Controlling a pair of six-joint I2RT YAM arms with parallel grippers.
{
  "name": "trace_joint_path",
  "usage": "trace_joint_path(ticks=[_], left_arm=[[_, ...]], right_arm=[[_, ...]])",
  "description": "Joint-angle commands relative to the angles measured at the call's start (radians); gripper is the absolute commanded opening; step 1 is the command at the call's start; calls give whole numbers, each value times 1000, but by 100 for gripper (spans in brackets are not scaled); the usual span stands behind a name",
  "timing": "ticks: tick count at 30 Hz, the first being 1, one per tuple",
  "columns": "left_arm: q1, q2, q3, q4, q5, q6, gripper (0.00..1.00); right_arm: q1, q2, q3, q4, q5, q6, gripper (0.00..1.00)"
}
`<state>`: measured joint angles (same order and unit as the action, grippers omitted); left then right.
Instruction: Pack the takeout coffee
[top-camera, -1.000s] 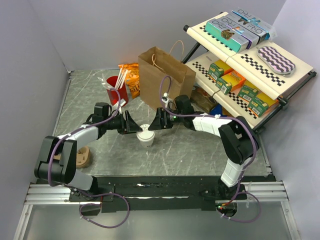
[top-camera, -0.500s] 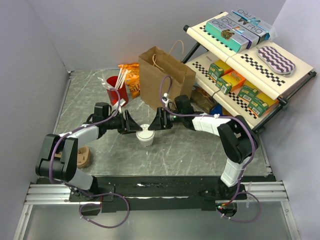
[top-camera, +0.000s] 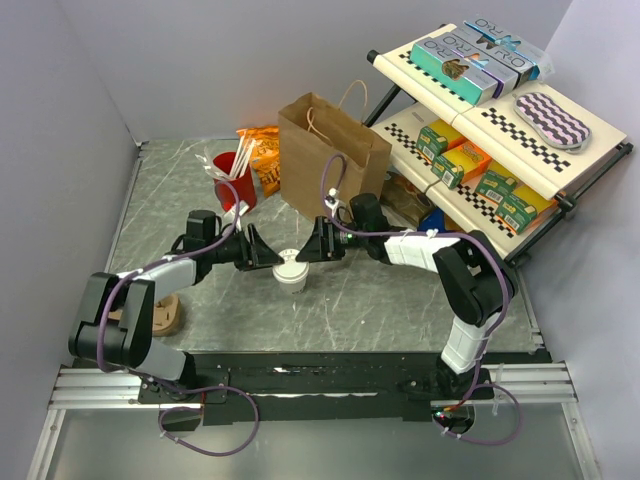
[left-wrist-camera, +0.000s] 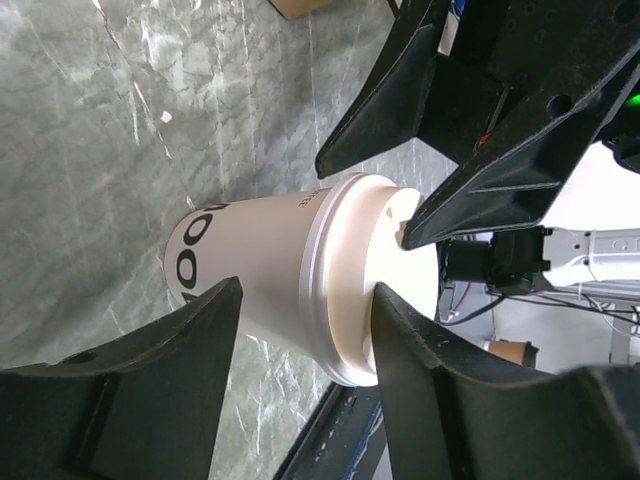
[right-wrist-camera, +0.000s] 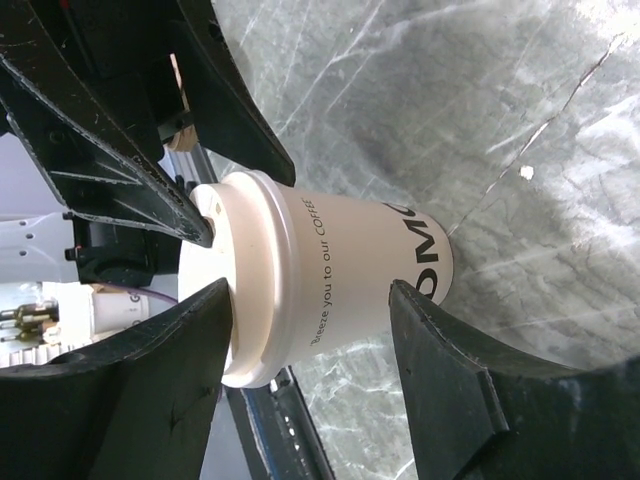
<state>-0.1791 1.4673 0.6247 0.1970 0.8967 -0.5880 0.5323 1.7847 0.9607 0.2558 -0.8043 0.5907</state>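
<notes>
The takeout coffee (top-camera: 291, 270) is a small white paper cup with a white lid and stands upright on the grey marble-look table (top-camera: 180, 190). My left gripper (top-camera: 268, 254) reaches it from the left and my right gripper (top-camera: 308, 250) from the right, tips nearly meeting at the lid. In the left wrist view the cup (left-wrist-camera: 270, 270) lies across the open left gripper (left-wrist-camera: 305, 300), with a gap at its base end. The right wrist view shows the cup (right-wrist-camera: 340, 280) between the spread fingers of the right gripper (right-wrist-camera: 310, 290). Each view shows the other gripper's fingertip at the lid's top.
A brown paper bag (top-camera: 330, 155) stands open behind the cup. A red cup with white sticks (top-camera: 232, 175) and an orange snack bag (top-camera: 262, 155) are at the back left. A brown pulp carrier (top-camera: 165, 315) lies by the left arm. A stocked shelf (top-camera: 480, 110) fills the right.
Both grippers have stayed at the cup. The cup stands where it did.
</notes>
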Motion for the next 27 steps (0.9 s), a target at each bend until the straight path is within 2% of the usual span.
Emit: trace_joint_path(ticks=[1, 7, 15, 24, 25, 27], left_arm=[[12, -22, -17, -50, -68, 74, 60], [12, -65, -26, 94, 43, -18, 63], [12, -94, -54, 156, 139, -76, 67], [6, -85, -42, 21, 139, 36, 71], [3, -81, -36, 7, 134, 48, 74], [1, -64, -33, -19, 125, 74, 75]], right_arm=[[-3, 2, -53, 9, 24, -34, 71], [-2, -2, -51, 187, -134, 21, 79], [-3, -11, -40, 212, -191, 37, 84], [-3, -1, -8, 109, -170, -48, 85], [-2, -2, -7, 103, -164, -60, 85], [0, 2, -4, 88, -161, -68, 85]])
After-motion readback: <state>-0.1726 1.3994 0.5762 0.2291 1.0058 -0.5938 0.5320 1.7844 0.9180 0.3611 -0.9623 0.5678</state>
